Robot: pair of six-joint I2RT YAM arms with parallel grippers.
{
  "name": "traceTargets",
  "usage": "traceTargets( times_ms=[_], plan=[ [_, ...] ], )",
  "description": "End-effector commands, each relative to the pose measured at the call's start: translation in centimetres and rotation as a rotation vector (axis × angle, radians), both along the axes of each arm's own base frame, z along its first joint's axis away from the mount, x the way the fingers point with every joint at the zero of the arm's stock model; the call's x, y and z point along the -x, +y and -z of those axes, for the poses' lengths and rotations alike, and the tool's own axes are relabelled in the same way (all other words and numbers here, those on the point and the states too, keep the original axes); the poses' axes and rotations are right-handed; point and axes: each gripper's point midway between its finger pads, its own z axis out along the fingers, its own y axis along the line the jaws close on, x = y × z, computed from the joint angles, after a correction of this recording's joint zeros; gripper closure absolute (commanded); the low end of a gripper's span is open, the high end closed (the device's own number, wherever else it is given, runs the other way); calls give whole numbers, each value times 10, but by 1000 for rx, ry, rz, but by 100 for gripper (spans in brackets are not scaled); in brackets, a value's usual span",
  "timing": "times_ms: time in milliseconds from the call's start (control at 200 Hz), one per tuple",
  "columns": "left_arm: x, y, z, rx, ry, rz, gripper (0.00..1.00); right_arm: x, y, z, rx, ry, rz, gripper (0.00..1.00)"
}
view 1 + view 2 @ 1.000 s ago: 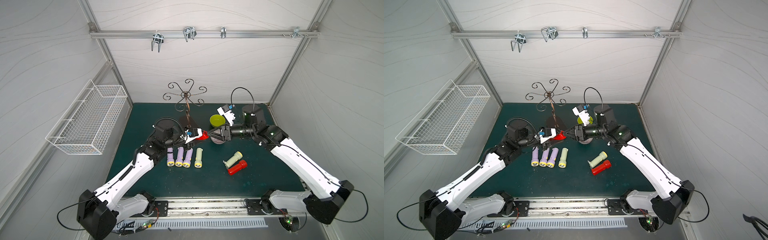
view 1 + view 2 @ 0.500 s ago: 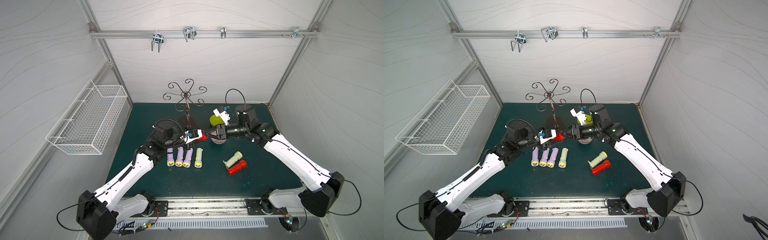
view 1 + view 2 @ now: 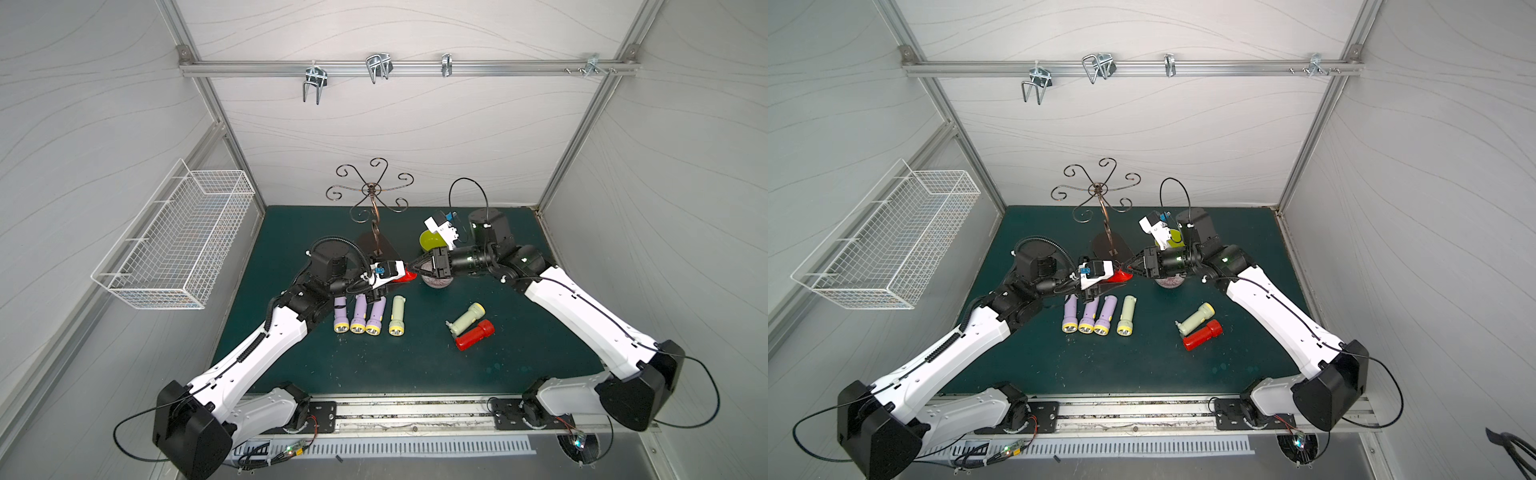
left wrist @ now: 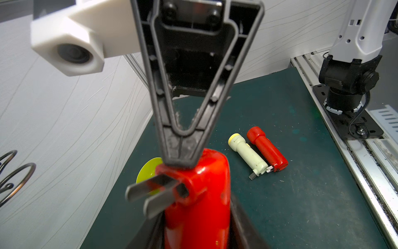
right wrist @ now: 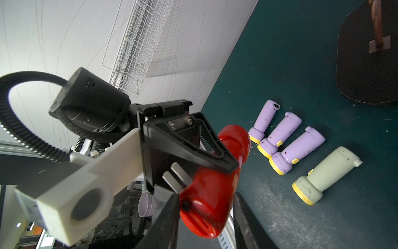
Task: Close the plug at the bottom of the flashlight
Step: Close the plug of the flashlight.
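A: Two arms meet nose to nose above the mat (image 3: pixel 415 365) in both top views. The left gripper (image 3: pixel 397 277) clamps the red flashlight (image 3: pixel 410 275) and holds it off the table. The right gripper (image 3: pixel 413 267) has its tips at the flashlight's free end.

B: And the left wrist view?

A: The red flashlight (image 4: pixel 200 204) rises between the left gripper's fingers (image 4: pixel 243 228), pinched on both sides. Its plug (image 4: pixel 155 191) – two metal blades – sticks out sideways (not folded in). One finger of the right gripper touches the end just above the blades.

B: Right wrist view?

A: The right gripper's fingers (image 5: pixel 168 217) stand apart with the flashlight's plug end between them, close against each side – whether they squeeze it I cannot tell. Beyond them, three purple flashlights (image 5: pixel 284 131) lie side by side on the mat.
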Motion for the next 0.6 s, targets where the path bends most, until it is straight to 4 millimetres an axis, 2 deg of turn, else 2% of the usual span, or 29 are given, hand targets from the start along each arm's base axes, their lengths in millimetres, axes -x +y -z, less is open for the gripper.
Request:
traceTargets(
  times_ms=[0, 225, 590],
  plan=[
    [3, 0, -22, 31, -97, 12, 100, 1, 2, 6, -4, 15, -16, 60],
    [2, 1, -26, 35, -111, -1, 100, 4, 0, 16, -14, 56, -27, 71],
    [-3, 3, -33, 48, -130, -32, 100, 9, -5, 31, -4, 101, -29, 75]
  ],
)
